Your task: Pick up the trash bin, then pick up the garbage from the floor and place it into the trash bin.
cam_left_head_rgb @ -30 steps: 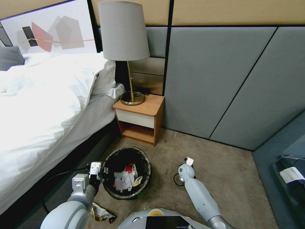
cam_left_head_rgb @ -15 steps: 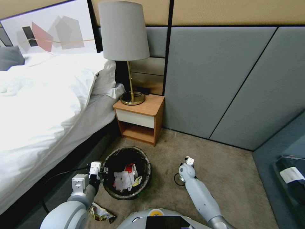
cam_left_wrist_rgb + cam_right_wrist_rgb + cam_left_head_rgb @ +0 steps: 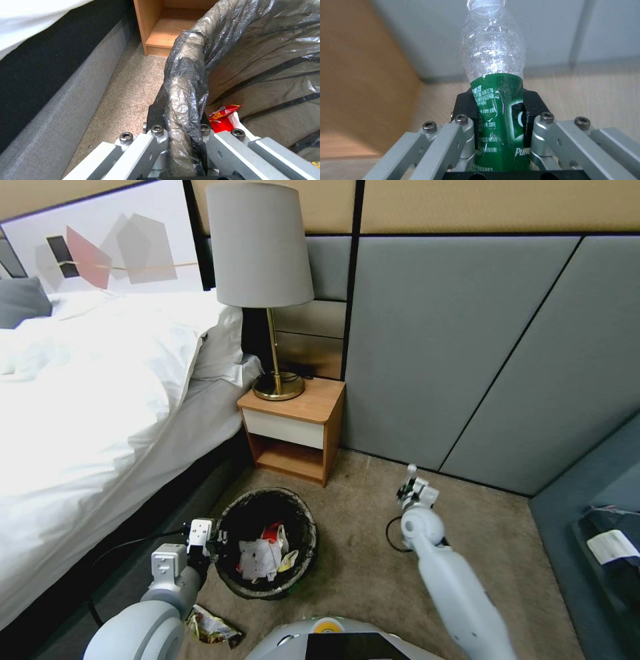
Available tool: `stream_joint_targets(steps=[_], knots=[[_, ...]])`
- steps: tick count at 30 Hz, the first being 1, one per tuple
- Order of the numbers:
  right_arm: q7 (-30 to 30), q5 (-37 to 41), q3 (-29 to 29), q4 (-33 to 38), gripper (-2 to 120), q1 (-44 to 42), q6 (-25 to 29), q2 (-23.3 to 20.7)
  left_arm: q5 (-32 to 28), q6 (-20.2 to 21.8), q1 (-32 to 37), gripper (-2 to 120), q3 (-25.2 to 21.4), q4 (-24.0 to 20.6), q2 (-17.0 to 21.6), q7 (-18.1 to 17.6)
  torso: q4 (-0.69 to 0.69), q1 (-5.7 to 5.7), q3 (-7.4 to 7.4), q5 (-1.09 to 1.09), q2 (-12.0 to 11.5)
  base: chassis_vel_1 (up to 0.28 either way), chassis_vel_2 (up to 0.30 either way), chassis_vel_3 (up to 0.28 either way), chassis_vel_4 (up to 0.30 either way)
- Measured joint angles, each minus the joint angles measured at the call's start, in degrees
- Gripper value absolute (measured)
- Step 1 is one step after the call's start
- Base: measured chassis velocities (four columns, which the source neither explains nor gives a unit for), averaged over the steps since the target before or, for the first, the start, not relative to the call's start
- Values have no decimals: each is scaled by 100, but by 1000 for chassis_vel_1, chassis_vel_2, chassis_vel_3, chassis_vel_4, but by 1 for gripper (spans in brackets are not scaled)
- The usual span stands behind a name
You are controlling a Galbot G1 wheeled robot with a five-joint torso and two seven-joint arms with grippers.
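The trash bin (image 3: 230, 523), lined with a dark bag, sits on the carpet beside the bed. White paper wads and red and yellow wrappers lie inside it. My left gripper (image 3: 215, 541) is shut on its near-left rim; the left wrist view shows the fingers (image 3: 156, 117) clamping the bag-covered rim (image 3: 185, 95), with a red wrapper (image 3: 224, 115) just inside. My right gripper (image 3: 415, 491) is raised to the right of the bin, shut on a clear bottle (image 3: 493, 62) with a green label. A crumpled wrapper (image 3: 213, 627) lies on the floor near my left arm.
A wooden nightstand (image 3: 293, 430) with a brass lamp (image 3: 260, 253) stands behind the bin. The bed (image 3: 100, 400) runs along the left. Grey wall panels (image 3: 467, 347) close the back, and a blue-grey seat (image 3: 600, 500) is at the right. Open carpet (image 3: 493, 540) lies between.
My right arm has lifted and swung farther from me and rightward with the bottle in its grip. The left gripper and the bin have stayed put.
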Motion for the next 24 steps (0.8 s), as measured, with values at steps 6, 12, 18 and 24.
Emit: stream_joint_targets(steps=[6,12,18,24], knots=[[-736,133,-74,1292,22,-239,-57,-542,-31,-2,-24,1,-23,0,28,0,0,0,0,-3,0,0,0,0,0],[-1660,468,-268,1881,22,-151,274,-929,-125,-105,-87,1,-80,0,42,-2,0,0,0,-3,0,0,0,0,0],[-2063,1108,-704,2262,22,389,316,-1118,-156,-146,-114,1,-138,0,48,-7,2,0,0,-3,0,0,0,0,0],[-2849,1485,-1056,2379,22,876,265,-1378,-156,-176,-168,1,-118,0,40,-5,1,0,0,-3,0,0,0,0,0]])
